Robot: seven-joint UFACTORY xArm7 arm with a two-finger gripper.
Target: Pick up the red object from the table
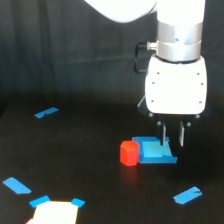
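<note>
Nothing grabbed yet: your gripper [173, 134] hangs with fingers apart and empty over the blue patch [156, 151], red object [129, 152] sitting on the table [75, 155] just beside it, so shift over, descend, close, lift.

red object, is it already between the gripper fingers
No, the red object sits on the table to the exterior view's left of the gripper, whose fingers hang over the blue patch.
</note>
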